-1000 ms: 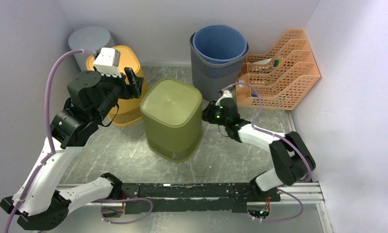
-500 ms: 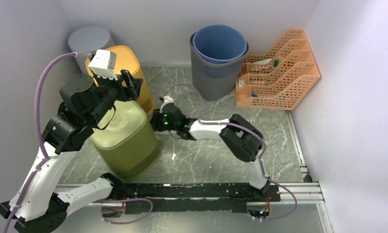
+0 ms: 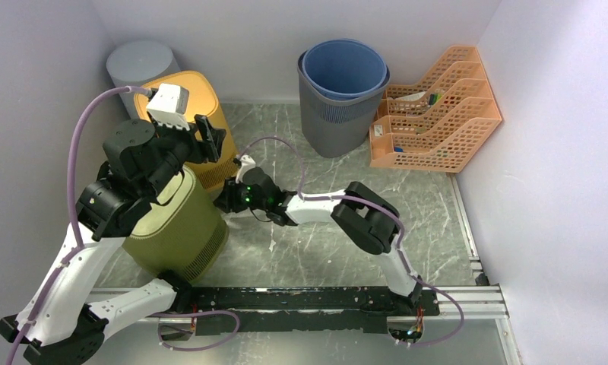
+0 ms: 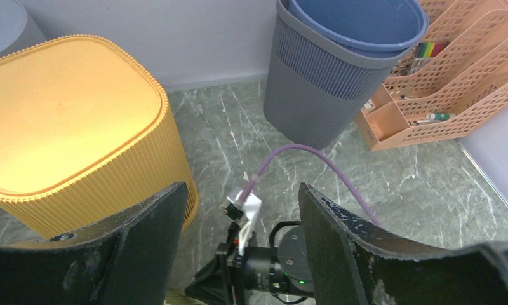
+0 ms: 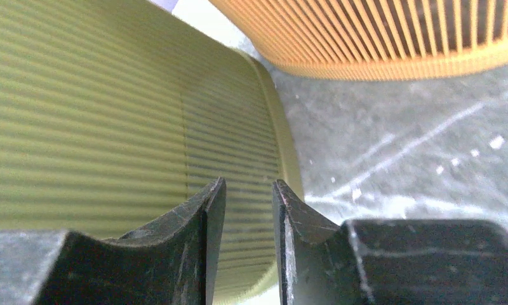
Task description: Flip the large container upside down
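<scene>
Olive container [image 3: 185, 226] beside orange bin [image 3: 202, 93] (both ribbed)

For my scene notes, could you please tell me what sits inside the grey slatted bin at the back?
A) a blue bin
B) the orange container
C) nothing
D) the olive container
A: the blue bin is nested in the grey slatted bin, its rim showing above the grey one.

Bright and even from overhead, with only soft, faint shadows on the desk [image 3: 438, 220]. Washed-out warm glow on the flat top of the orange bin [image 4: 67, 114], upper left of the left wrist view. Slightly blurred beyond the right gripper [image 5: 247, 184]; sharp elsewhere.
</scene>
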Tool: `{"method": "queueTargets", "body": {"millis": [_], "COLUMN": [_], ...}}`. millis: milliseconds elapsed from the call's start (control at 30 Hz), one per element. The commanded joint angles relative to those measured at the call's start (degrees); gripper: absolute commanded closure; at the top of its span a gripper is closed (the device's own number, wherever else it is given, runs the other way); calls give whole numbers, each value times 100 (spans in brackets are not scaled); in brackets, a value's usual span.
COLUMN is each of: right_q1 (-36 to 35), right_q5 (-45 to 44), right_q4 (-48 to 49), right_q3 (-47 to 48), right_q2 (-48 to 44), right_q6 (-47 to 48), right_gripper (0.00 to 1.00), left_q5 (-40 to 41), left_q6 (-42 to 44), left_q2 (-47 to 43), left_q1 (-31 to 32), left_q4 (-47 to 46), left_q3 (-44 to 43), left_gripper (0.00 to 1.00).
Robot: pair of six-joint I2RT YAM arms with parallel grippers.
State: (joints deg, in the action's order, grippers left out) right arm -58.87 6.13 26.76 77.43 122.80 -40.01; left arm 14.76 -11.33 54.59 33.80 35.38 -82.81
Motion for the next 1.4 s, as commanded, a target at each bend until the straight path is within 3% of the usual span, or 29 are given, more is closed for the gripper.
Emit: {"method": "queueTargets", "body": {"millis": [0,100,267,833,933,1133,1367], "right_q1": [51,150,488,1044,1047,861,489], "right_q5": [-424,-1084,-1601,-2557,-2205,-506,755], "right_q4": [273,-30,-757,-1265,-1173,-1284,-1036], "right_q3": [-682,-835,-251,2898,3161,4086,4724], "right_q2": [-754,-1130,-882,1487,1785,2378,2762], "right_q6": [134,291,551,2062,2117,2371,2365], "right_gripper": [67,66,66,68,68,70,69], "left_q5": [-41,11,-105,-388,-371,-273,-206], "left_q6": [74,94,65,7,38,93,135], "left_q2": [-53,-64,-37,-81,-103,-86,-33], "left_q1": [-14,-14,-14,-16,-14,-15,-14], "left_q4": [-215,-233,-256,-382,-374,-420,-444], "left_q3": [137,147,119,441,511,609,686], "left_gripper": [24,24,24,24,24,24,24]}}
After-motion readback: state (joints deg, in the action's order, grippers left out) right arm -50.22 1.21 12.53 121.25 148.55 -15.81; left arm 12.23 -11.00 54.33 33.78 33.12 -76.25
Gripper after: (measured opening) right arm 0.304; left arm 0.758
